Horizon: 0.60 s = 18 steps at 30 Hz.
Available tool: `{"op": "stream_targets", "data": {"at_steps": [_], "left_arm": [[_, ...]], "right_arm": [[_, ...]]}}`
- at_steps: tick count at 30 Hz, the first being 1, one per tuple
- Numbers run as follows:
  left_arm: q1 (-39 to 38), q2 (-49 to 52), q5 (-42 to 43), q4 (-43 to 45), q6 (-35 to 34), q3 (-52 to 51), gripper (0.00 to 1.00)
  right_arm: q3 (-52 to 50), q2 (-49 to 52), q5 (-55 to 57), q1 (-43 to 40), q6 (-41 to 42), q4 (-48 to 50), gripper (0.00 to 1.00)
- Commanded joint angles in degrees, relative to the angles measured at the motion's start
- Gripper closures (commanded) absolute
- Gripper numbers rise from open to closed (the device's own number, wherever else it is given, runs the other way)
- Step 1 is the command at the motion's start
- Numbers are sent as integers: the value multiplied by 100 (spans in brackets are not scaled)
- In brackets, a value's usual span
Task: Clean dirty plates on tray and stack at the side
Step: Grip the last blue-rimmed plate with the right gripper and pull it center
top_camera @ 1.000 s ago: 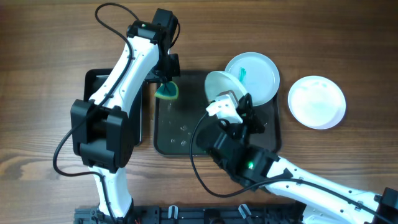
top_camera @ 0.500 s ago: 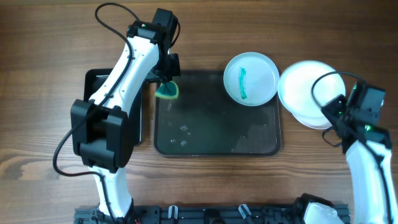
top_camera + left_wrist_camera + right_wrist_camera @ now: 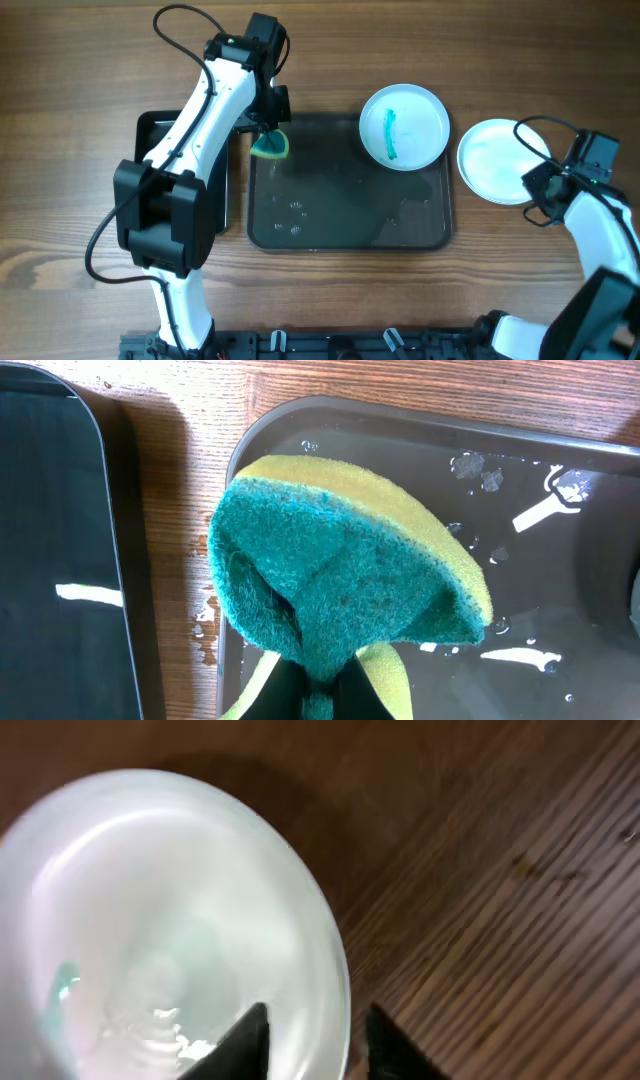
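A white plate [image 3: 403, 125] with a teal smear lies in the far right corner of the dark grey tray [image 3: 340, 228]. On the wood right of the tray lies a clean white plate [image 3: 495, 162], which fills the left of the right wrist view [image 3: 150, 920]. My right gripper [image 3: 536, 186] is at its near right rim. Its jaws [image 3: 315, 1020] stand open astride the rim, one finger over the plate and one over the wood. My left gripper [image 3: 268, 128] is shut on a green-and-yellow sponge [image 3: 340, 580] above the tray's far left corner.
A smaller black tray [image 3: 150, 130] lies left of the grey tray, partly under the left arm, and shows at the left edge of the left wrist view [image 3: 50, 560]. Water drops speckle the grey tray's floor [image 3: 295, 215]. Bare wood surrounds both trays.
My right arm carried a plate from over the tray to the wood on the right, where another plate lay, and its jaws have opened. The left arm and sponge have not moved.
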Motion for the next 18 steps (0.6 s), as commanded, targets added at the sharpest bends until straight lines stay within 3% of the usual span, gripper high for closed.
{"op": "stream_targets", "data": {"at_steps": [1, 2, 4, 6, 9, 12, 15, 18], "left_arm": [[-22, 0, 92, 17, 70, 98, 96], [-24, 0, 92, 17, 70, 98, 96], [-22, 0, 92, 17, 70, 98, 96], [-24, 0, 111, 20, 70, 98, 96], [-22, 0, 111, 20, 70, 98, 96], [-24, 0, 116, 17, 66, 98, 96], [-24, 0, 114, 20, 66, 98, 96], [-24, 0, 114, 20, 68, 98, 96]], "right_arm": [[256, -717, 39, -17, -273, -184, 47], [297, -887, -264, -17, -509, -188, 43], [468, -1012, -2159, -15, -1187, -136, 45], [798, -850, -3152, 374, -1202, -221, 49], [1163, -378, -2809, 1333, -975, -352, 51], [1172, 485, -1711, 2184, 92, -520, 56], [1172, 1274, -1611, 2350, 203, -358, 58], [1174, 1766, -1919, 2350, 46, 50, 66]]}}
